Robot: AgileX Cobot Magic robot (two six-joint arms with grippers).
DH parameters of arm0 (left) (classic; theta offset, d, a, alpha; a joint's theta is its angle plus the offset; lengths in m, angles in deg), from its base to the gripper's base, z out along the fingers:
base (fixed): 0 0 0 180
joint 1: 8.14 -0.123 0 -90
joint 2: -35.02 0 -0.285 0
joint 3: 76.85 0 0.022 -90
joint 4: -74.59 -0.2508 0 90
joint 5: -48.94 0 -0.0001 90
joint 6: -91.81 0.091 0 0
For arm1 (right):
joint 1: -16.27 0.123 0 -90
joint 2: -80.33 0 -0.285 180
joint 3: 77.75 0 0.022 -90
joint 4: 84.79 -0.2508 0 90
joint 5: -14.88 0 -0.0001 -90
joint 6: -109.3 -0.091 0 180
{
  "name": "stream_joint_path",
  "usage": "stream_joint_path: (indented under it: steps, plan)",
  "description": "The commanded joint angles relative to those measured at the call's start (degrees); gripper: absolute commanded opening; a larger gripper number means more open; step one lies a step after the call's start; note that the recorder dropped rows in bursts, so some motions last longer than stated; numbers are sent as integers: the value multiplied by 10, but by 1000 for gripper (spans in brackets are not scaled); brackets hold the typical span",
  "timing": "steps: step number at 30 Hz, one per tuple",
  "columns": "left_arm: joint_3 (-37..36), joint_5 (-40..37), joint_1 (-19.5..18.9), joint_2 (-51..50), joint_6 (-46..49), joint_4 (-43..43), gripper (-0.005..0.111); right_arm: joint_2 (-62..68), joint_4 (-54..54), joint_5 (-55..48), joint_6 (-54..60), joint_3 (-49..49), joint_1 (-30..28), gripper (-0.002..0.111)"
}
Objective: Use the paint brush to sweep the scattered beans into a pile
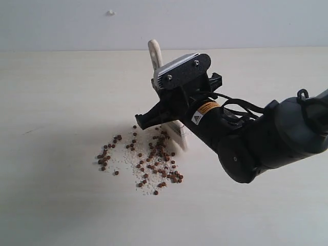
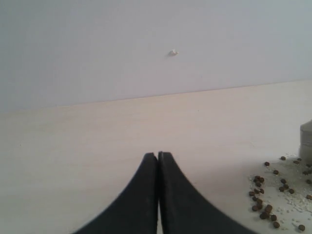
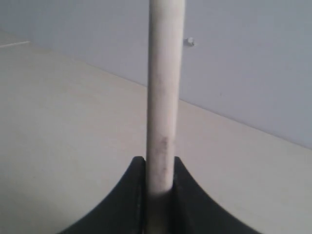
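The beans (image 1: pixel 154 160) lie as a loose reddish-brown scatter, mixed with whitish grains, on the pale table in the exterior view. My right gripper (image 1: pixel 145 119) hangs just above their far side, shut on the paint brush (image 1: pixel 155 52). The brush's pale handle points up and its off-white bristles (image 1: pixel 180 137) reach down to the table among the beans. In the right wrist view the handle (image 3: pixel 165 97) stands clamped between the black fingertips of that gripper (image 3: pixel 159 163). My left gripper (image 2: pixel 158 155) is shut and empty, well above bare table, with the beans (image 2: pixel 270 200) off to one side of it.
The pale table (image 1: pixel 61 102) ends at a grey wall (image 1: pixel 230 20) behind. A small white speck (image 1: pixel 110 12) sits on the wall. The bulky dark right arm (image 1: pixel 277 136) comes in from the right. A grey thing (image 2: pixel 306 141) shows at the edge of the left wrist view.
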Motion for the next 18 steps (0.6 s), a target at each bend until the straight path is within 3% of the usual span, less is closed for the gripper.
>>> stream_joint_path:
  steps: [1,8,14,18]
  plan:
    - [0,3,2,3,-3,5,0,-25,-3,12,14,2,-2,0]
    - [0,3,2,3,-3,5,0,-83,-66,29,175,2,-7,0]
    - [0,3,2,3,-3,5,0,-17,-61,43,179,2,-66,0]
    - [0,3,2,3,-3,5,0,17,-36,28,168,2,-72,0]
